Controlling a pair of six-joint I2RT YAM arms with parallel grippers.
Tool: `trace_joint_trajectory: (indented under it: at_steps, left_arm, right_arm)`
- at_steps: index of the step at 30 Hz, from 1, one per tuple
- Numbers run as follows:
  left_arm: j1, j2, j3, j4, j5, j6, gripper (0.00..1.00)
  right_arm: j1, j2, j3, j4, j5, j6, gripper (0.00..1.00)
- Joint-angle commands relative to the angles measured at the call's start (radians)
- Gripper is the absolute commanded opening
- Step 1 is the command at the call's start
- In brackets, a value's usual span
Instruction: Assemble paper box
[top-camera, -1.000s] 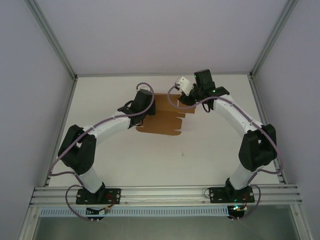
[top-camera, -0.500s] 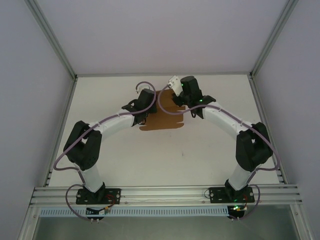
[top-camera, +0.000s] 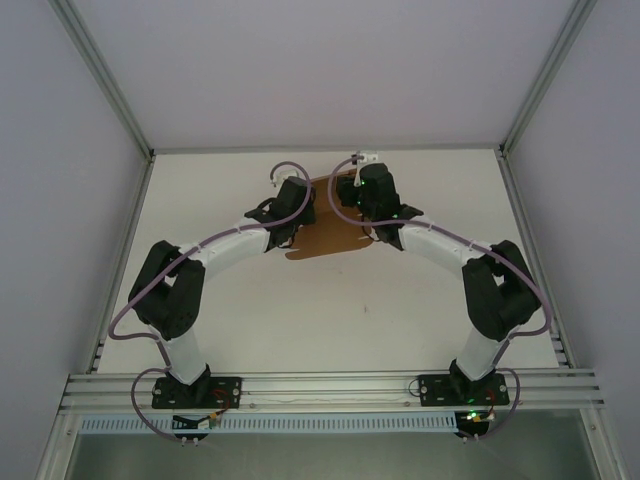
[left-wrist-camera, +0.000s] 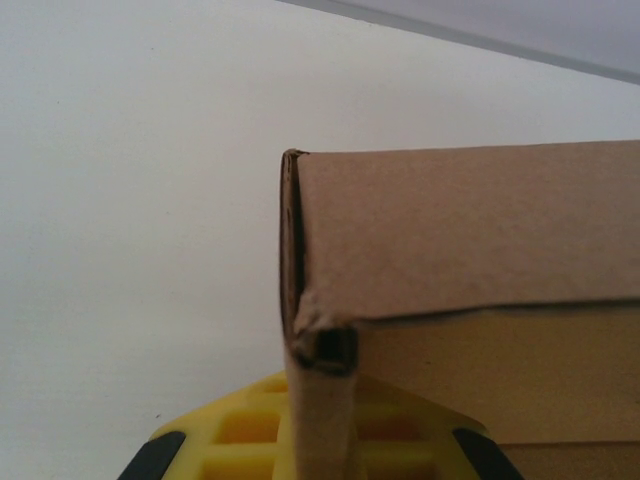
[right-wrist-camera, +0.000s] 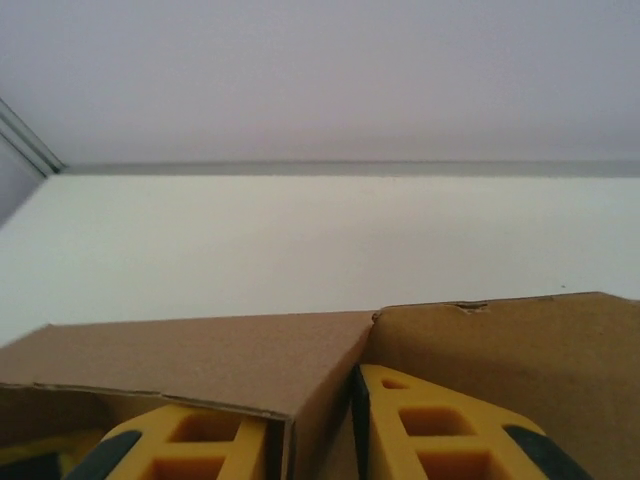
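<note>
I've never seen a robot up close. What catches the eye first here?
The left arm and right arm curve inward like an arch and meet at a brown cardboard box at the far middle of the white table. Up close, the left gripper pinches a box wall between yellow fingers, and the right gripper has its fingers open around a box edge.

Bare table (top-camera: 400, 310) lies in front of the paper box (top-camera: 325, 240) and out to either side. The left arm (top-camera: 225, 245) and right arm (top-camera: 440, 245) crowd its far end; enclosure walls (top-camera: 60, 220) bound the table.
</note>
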Motion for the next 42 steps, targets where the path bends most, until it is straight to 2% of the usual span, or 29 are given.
trace_joint_trajectory:
  at_steps: [1,6,10,13,15,18,21,26,30,36,42]
  left_arm:
    - [-0.022,-0.016,0.028,0.059,0.036,0.001,0.00]
    - [-0.021,-0.025,0.014,0.070,0.010,0.023,0.00]
    - [-0.013,-0.050,-0.022,0.106,0.020,0.044,0.00]
    - [0.000,-0.073,-0.066,0.168,0.053,0.063,0.00]
    - [0.007,-0.091,-0.098,0.217,0.066,0.072,0.00]
    - [0.014,-0.117,-0.141,0.280,0.078,0.093,0.00]
    - [0.016,-0.139,-0.168,0.326,0.093,0.109,0.00]
    - [0.017,-0.148,-0.190,0.377,0.118,0.112,0.00]
    - [0.018,-0.150,-0.183,0.380,0.132,0.112,0.00]
    - [0.017,-0.150,-0.176,0.383,0.152,0.118,0.00]
    - [0.017,-0.146,-0.174,0.398,0.160,0.107,0.00]
  right_arm:
    - [0.025,-0.067,-0.027,0.048,-0.013,0.069,0.28]
    - [0.017,-0.184,-0.080,-0.109,0.033,0.003,0.47]
    - [-0.001,-0.328,-0.134,-0.287,0.141,-0.053,0.74]
    - [-0.057,-0.436,-0.162,-0.400,0.137,-0.083,0.92]
    - [-0.128,-0.497,-0.173,-0.488,0.089,-0.055,1.00]
    - [-0.260,-0.550,-0.169,-0.619,-0.053,0.004,1.00]
    - [-0.304,-0.560,-0.191,-0.650,-0.097,0.018,1.00]
    - [-0.311,-0.511,-0.208,-0.640,-0.220,-0.001,1.00]
    - [-0.310,-0.454,-0.208,-0.611,-0.197,0.011,0.99]
    - [-0.311,-0.416,-0.205,-0.514,-0.233,-0.001,0.98]
    - [-0.310,-0.372,-0.190,-0.469,-0.332,0.000,0.98]
